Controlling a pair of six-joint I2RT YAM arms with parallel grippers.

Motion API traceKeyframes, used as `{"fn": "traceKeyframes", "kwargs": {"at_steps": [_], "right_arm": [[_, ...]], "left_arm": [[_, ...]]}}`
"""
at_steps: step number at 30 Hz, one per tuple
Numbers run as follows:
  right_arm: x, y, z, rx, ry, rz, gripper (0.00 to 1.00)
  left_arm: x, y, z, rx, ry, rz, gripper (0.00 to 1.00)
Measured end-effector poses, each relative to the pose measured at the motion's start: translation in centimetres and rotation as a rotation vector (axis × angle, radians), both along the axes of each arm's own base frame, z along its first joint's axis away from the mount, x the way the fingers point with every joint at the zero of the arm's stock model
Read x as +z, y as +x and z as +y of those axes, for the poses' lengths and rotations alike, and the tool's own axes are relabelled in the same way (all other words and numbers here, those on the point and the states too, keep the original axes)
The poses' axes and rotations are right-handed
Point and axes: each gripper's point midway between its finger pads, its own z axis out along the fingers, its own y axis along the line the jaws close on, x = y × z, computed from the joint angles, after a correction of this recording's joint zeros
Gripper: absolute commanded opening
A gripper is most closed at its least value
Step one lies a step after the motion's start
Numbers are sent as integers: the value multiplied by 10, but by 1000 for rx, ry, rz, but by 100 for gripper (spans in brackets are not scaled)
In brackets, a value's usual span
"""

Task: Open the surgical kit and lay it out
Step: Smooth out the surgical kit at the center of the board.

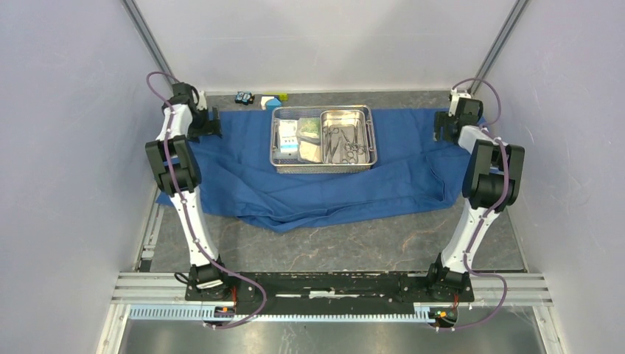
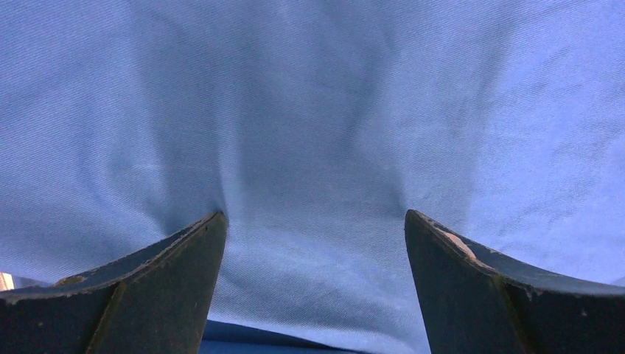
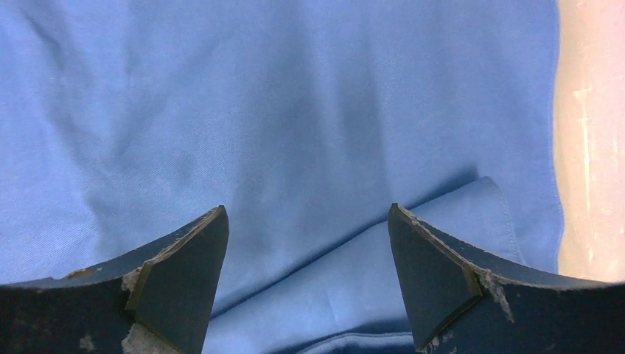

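- Wrap: blue cloth, opened out flat on the table across most of the width between the two arms.
- The far edge is seen straight along the back. The near edge is rumpled and doubled over itself, with creases through the middle.
- Tray: wire mesh, rectangular, set on the wrap at far centre, long side across the table.
- Pan: steel, seated in the right part of the tray.
- Instruments: slim metal scissor-like pieces, piled together in the pan. Single pieces can't be told apart.
- Packets: packed into the left part of the tray, beside the pan. The count is not readable.
- Left gripper: placed over the wrap's far-left corner, jaws spread wide, nothing between them.
- Only blue cloth is seen under the left fingers, with faint creases running toward both tips. Contact with the cloth can't be confirmed.
- Right gripper: placed over the wrap's far-right corner, jaws spread equally wide, nothing pinched.
- A folded hem of the wrap is seen crossing between the right fingers, with bare table along the right side of that view. Contact can't be confirmed there either.
- Block toy: parked on the table behind the wrap, just off the tray's far-left corner.
- A small dark item is seen left of the toy. It is too small to identify.
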Motion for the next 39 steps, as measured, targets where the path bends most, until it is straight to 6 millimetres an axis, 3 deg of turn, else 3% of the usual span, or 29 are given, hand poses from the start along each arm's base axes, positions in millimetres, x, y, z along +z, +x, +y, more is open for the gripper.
{"fn": "traceKeyframes", "kwargs": {"at_steps": [4,8,13,16,19,21,28,33,37,39], "right_arm": [[22,-4,6,41,11,-43,88],[61,-16,20,123,17,-125,88],[114,-36,41,256,-6,-226,88],[126,-54,52,332,-26,-224,87],[113,-85,61,397,-40,-153,86],[95,-107,65,429,-46,-86,85],[42,-172,76,514,-37,111,84],[30,-186,76,534,-54,151,83],[25,-185,73,530,-69,170,78],[17,-182,72,529,-66,192,70]], "left_arm": [[1,-5,2,6,-1,6,98],[8,-22,1,8,-26,6,99],[55,-43,-11,-52,-42,-95,100],[93,-56,-23,-147,-29,-188,100],[122,-87,-41,-307,1,-266,100],[131,-116,-55,-436,27,-294,100],[124,-217,-95,-813,78,-290,100],[122,-256,-110,-947,99,-310,100],[121,-270,-118,-1003,106,-330,100],[118,-274,-120,-1025,103,-330,100]]}}
